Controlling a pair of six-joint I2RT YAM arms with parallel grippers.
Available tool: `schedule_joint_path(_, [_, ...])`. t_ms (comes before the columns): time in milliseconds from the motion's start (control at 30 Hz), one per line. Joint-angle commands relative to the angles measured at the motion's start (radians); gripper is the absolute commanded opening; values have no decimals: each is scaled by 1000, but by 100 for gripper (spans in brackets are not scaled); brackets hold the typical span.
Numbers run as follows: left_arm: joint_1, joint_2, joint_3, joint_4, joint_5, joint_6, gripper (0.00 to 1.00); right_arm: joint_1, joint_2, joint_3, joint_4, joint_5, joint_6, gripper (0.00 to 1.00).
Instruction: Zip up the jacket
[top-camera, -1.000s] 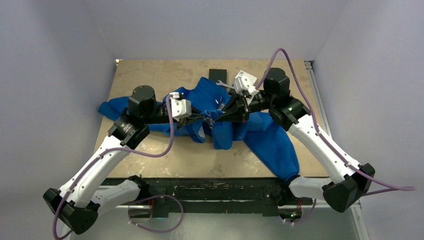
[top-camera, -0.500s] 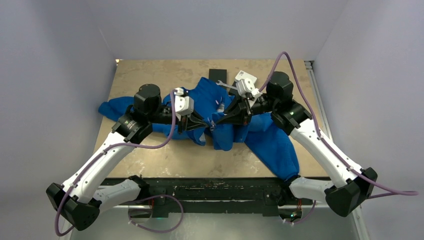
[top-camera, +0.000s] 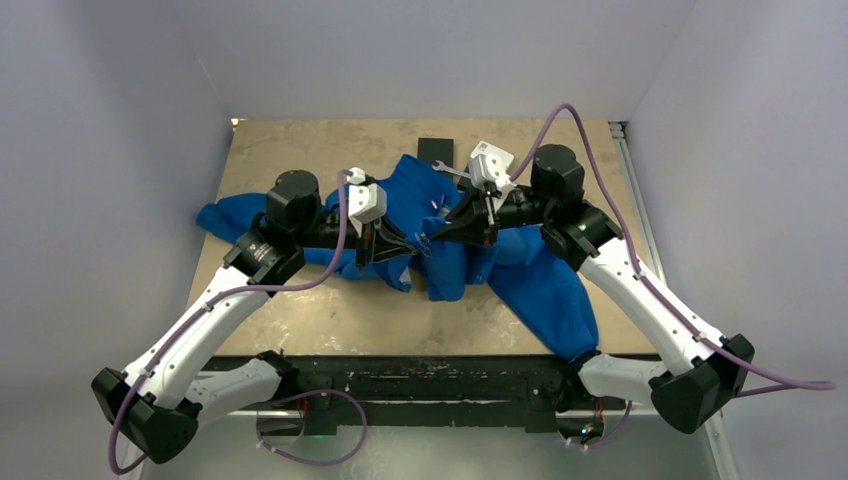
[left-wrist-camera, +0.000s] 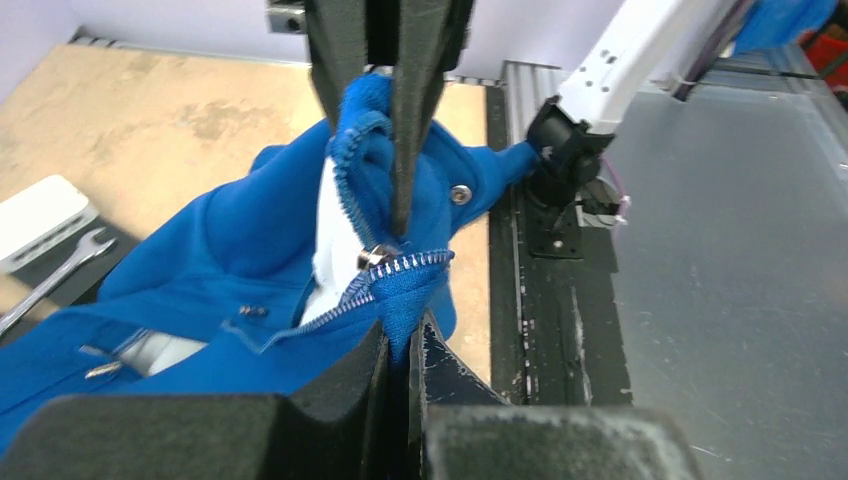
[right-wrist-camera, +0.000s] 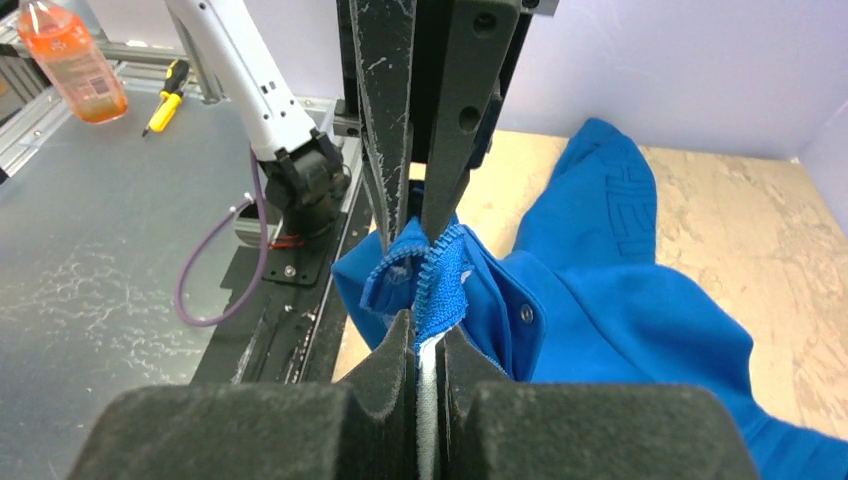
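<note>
The royal-blue jacket (top-camera: 520, 270) lies crumpled across the middle of the table, one sleeve reaching left and one toward the near right. My left gripper (top-camera: 407, 247) is shut on the jacket's front edge just below the silvery zipper teeth (left-wrist-camera: 410, 264) and slider (left-wrist-camera: 377, 256); in its wrist view the jaws (left-wrist-camera: 405, 328) pinch blue fabric. My right gripper (top-camera: 433, 238) is shut on the facing front edge, blue fabric and white lining (right-wrist-camera: 427, 352) between its jaws (right-wrist-camera: 428, 325), zipper teeth (right-wrist-camera: 438, 268) just above. The two grippers meet tip to tip, holding the edges lifted off the table.
A black mat (top-camera: 438, 149) with a wrench (top-camera: 451, 172) lies behind the jacket; a white box (left-wrist-camera: 35, 215) is beside the wrench (left-wrist-camera: 48, 283). The black front rail (top-camera: 430, 375) runs along the near edge. An orange bottle (right-wrist-camera: 72, 58) and a screwdriver (right-wrist-camera: 160, 95) lie off the table.
My left gripper has barely moved and still sits tip to tip with the right gripper. The right gripper has barely moved, still holding the jacket.
</note>
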Motion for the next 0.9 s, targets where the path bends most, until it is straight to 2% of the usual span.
schedule_joint_path(0, [-7,-34,-10,-22,-220,-5,0,3,-35,65,-68,55,-72,0])
schedule_joint_path(100, [-5,-11,-2,-37,-418,19,0,3,-39,78,-90,6,-80,0])
schedule_joint_path(167, [-6,-7,-4,-28,-463,55,0,2,-36,74,-80,-28,-70,0])
schedule_joint_path(400, [-12,6,-11,7,-326,90,0,17,26,50,28,-119,0,0])
schedule_joint_path(767, [-60,13,-6,52,-83,88,0,25,67,31,124,-22,66,0])
schedule_joint_path(867, [-61,-2,1,15,1,140,0,26,62,27,124,-5,76,0])
